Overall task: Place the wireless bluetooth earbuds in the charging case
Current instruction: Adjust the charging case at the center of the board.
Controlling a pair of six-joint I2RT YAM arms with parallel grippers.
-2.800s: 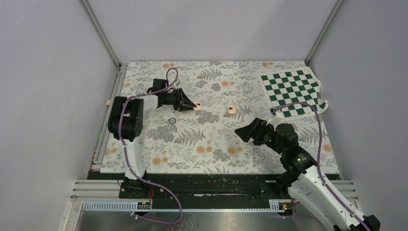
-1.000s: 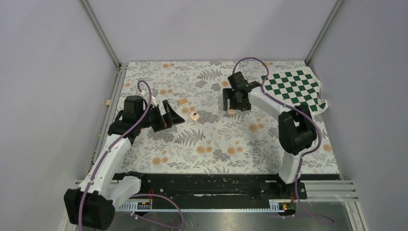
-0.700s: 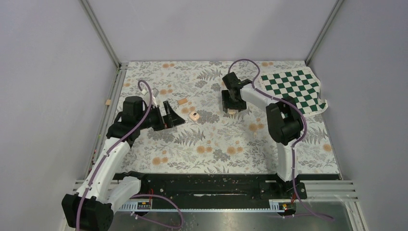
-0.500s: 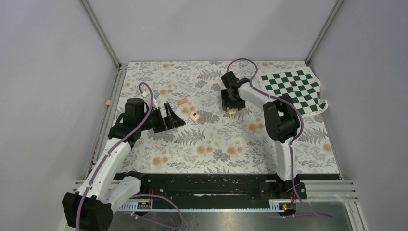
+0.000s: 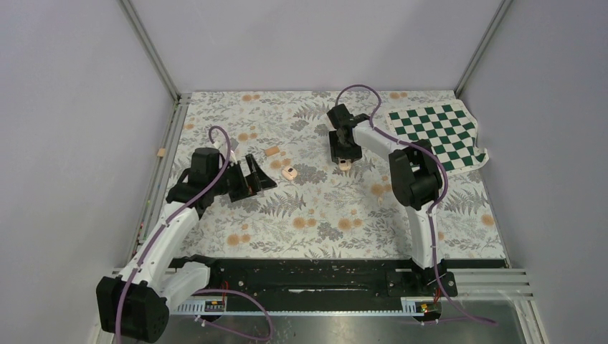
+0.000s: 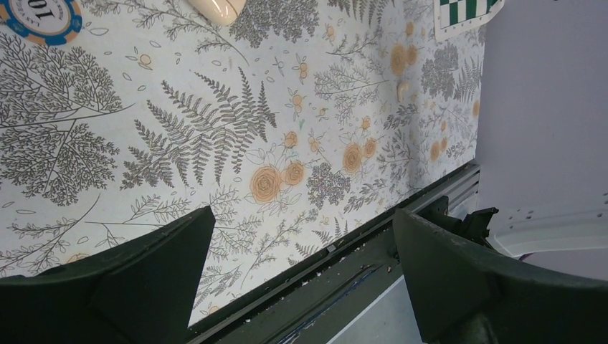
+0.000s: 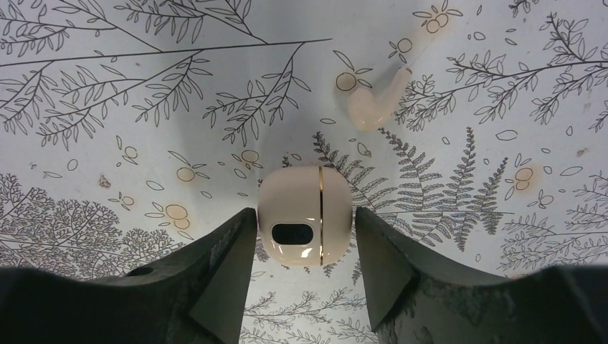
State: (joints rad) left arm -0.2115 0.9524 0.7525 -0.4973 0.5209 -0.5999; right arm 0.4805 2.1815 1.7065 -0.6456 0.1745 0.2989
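Over the last few seconds my right gripper [image 7: 304, 213] has swung from the near right out to the far middle of the floral mat [image 5: 315, 215] and come down around the charging case [image 7: 301, 204]. In the last second it only nudged left. Its fingers [image 7: 208, 294] stand narrow, one at each side of the case. They are so close that I cannot tell whether they press it or leave a sliver of gap.

The case lies shut on the mat, its gold seam running parallel to my fingers, so closing further would, I judge, squeeze lid against base. One earbud [image 7: 373, 104] lies just beyond the case, ahead and to the right in my wrist view. It is apart from the case, with its stem slanting away up and to the right. The lid has to come open before that bud can go in.

My left gripper [image 6: 302, 215] has drawn back with jaws wide and empty, well apart from the case, so the right is nearer. Room is open all round, with the checkered cloth [image 5: 437, 136] well apart.
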